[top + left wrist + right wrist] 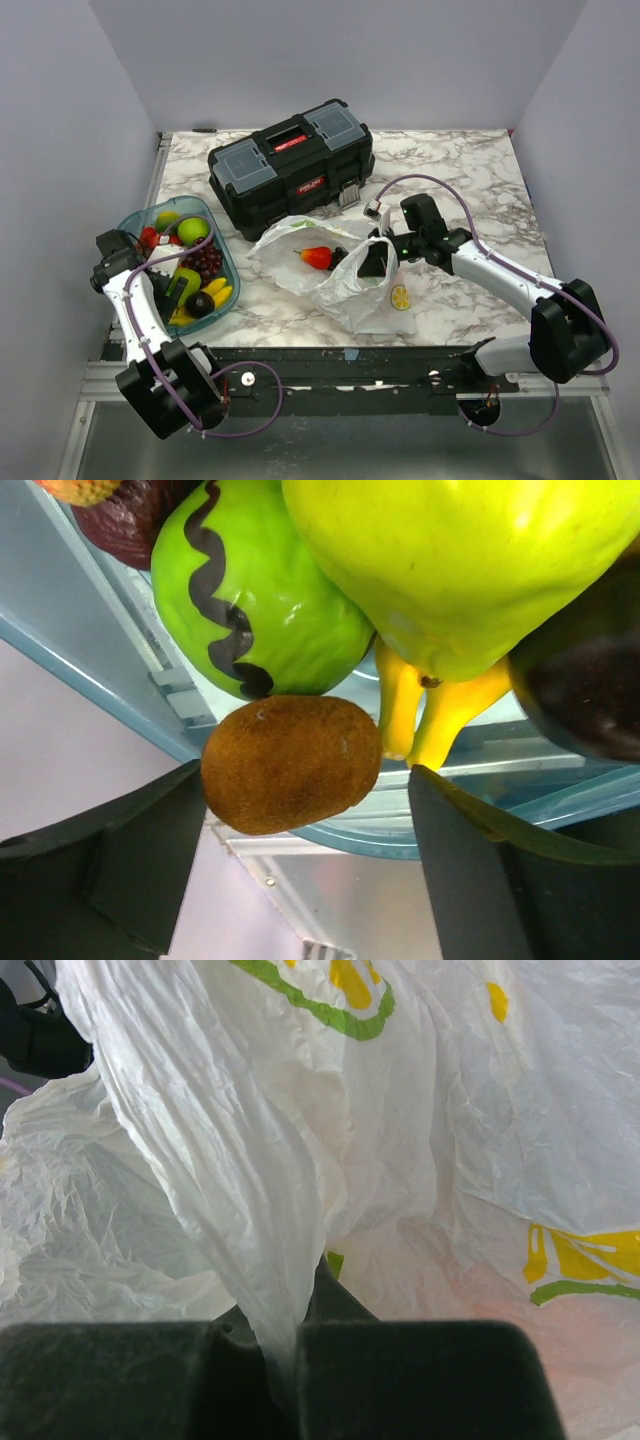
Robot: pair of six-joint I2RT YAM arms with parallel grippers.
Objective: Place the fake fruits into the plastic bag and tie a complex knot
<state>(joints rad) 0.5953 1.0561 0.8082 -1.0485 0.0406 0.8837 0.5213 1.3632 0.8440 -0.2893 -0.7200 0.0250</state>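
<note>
The fake fruits [204, 262] lie mostly in the teal oval tray [134, 219] at the near left of the marble table [470, 190]: a green apple [194, 231] and red pieces at its far end, dark purple grapes in the middle, and a yellow banana [214, 290] and a dark plum [201, 304] at its near end. The left gripper [188, 296] hangs over the near part of the tray with its jaws standing wide apart. In the left wrist view a brown kiwi [290, 763] sits between the two fingers [110, 870] by the tray's edge, below a green fruit with a wavy black line [260, 590], a large yellow-green fruit [470, 560] and the banana. Whether either finger touches the kiwi cannot be told. The plastic bag [350, 285] lies crumpled at the near centre of the table, right of the tray and just in front of the black toolbox [290, 165]. A red-orange fruit [316, 257] and a dark fruit beside it lie in its open mouth. The right gripper [375, 262] is closed tight on a fold of the bag's film at the right side of the mouth.
</note>
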